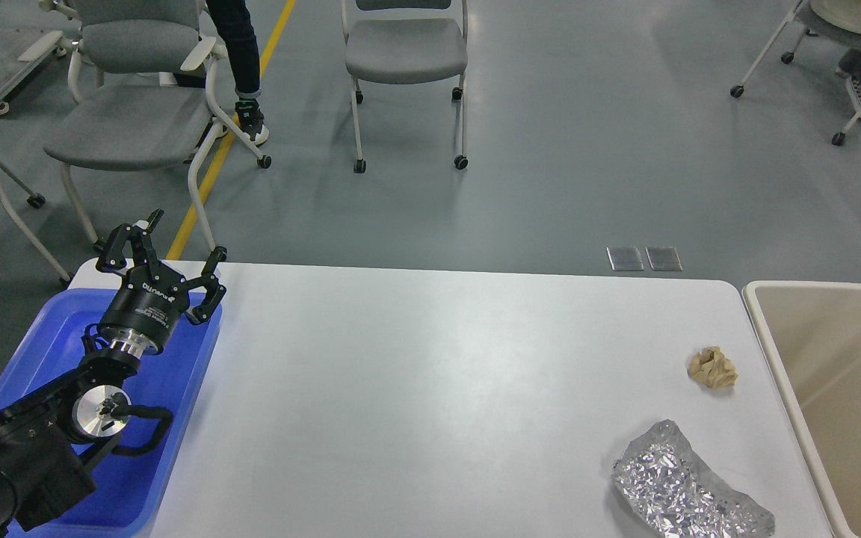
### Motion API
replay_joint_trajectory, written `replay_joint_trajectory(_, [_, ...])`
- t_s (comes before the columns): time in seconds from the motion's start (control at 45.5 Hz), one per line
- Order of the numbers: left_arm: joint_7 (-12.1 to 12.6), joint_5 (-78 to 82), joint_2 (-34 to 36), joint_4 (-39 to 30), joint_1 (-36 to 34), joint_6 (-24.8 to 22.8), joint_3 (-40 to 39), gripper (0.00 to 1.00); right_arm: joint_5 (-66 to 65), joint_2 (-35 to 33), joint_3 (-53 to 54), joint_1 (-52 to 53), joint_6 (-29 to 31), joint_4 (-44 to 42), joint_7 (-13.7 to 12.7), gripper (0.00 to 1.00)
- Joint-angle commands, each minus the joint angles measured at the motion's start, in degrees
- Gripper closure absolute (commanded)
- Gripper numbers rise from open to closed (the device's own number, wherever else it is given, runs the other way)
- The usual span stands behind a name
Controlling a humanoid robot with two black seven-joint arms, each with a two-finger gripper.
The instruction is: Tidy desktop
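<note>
The white desktop (430,388) fills the middle of the head view. A crumpled tan paper ball (712,368) lies on it at the right. A crumpled sheet of silver foil (681,486) lies near the front right edge. My left gripper (182,239) is open and empty, held above the far end of the blue tray (42,344) at the desktop's left edge, far from both scraps. My right arm is out of view.
A beige bin (834,388) stands past the desktop's right edge. Grey wheeled chairs (131,112) (406,52) stand on the floor beyond the far edge, with a person's leg (240,52) beside the left one.
</note>
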Motion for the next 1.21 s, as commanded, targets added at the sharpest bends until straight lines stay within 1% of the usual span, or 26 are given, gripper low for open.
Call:
replay_joint_trajectory(0.0, [0.0,-0.1,0.0,0.0,-0.1,0.0,-0.1,0.02,0.0,-4.5,9.7,-0.7,2.1,12.0,0.3,0.00])
replay_joint_trajectory(0.132, [0.0,-0.1,0.0,0.0,0.0,0.0,0.0,0.02,-0.8,-5.5,13.3,-2.2,3.0,19.1,0.5,0.00])
replay_joint_trajectory(0.308, [0.0,0.0,0.0,0.0,0.0,0.0,0.0,0.02,-3.1,-4.3,19.3,-5.2,3.0,27.5,2.6,0.00])
replay_joint_trajectory(0.352, [0.0,0.0,0.0,0.0,0.0,0.0,0.0,0.02,-5.4,-2.4,20.3,-5.7,3.0,29.2,3.5,0.00])
replay_joint_trajectory(0.462, [0.0,-0.1,0.0,0.0,0.0,0.0,0.0,0.02,-10.1,1.9,23.1,-6.6,3.0,31.2,4.7,0.00])
replay_joint_trajectory(0.571, [0.0,0.0,0.0,0.0,0.0,0.0,0.0,0.02,-14.0,5.8,26.0,-7.5,3.0,33.2,4.6,0.00])
replay_joint_trajectory(0.725, [0.0,-0.1,0.0,0.0,0.0,0.0,0.0,0.02,-16.2,8.7,27.5,-8.8,3.1,37.9,4.6,0.00])
replay_joint_trajectory(0.901, [0.0,0.0,0.0,0.0,0.0,0.0,0.0,0.02,-19.6,12.7,27.8,-9.1,3.1,39.1,4.7,0.00])
replay_joint_trajectory(1.011, [0.0,0.0,0.0,0.0,0.0,-0.1,-0.1,0.02,-20.4,15.0,30.2,-10.2,3.2,39.2,4.8,0.00])
replay_joint_trajectory(1.187, [0.0,0.0,0.0,0.0,0.0,0.0,0.0,0.02,-20.4,16.9,30.4,-10.8,4.7,39.1,4.8,0.00])
